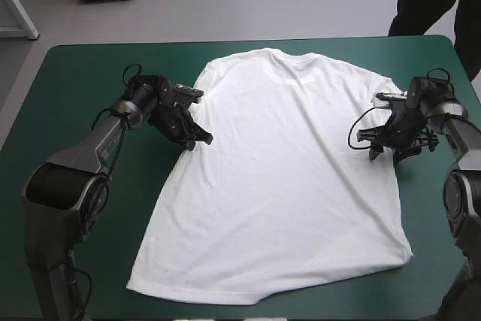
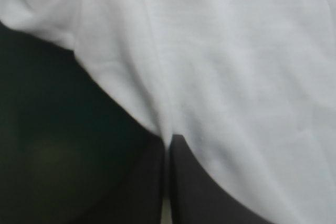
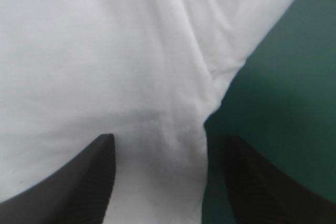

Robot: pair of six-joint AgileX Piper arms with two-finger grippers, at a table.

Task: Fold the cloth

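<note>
High view: a white, short-sleeved cloth T-shirt [image 1: 278, 186] is seen spread flat on the teal-green cover [image 1: 75, 80] of the table. Its long axis runs from the collar at upper centre to the hem at lower centre. The left gripper [image 1: 197, 139], with two broad black fingers, is placed at the garment's left edge under the sleeve. The right gripper [image 1: 387, 154] is placed at the opposite edge, centre right. No container is seen.

Left wrist view: the left gripper [image 2: 168, 139] is pinched onto the T-shirt [image 2: 236, 66] at its edge, with a white sliver between the fingers.

Right wrist view: the right gripper [image 3: 169, 139] is spread, and the T-shirt [image 3: 105, 51] edge lies ungripped between its fingers. A closing here is judged necessary before any lift.
</note>
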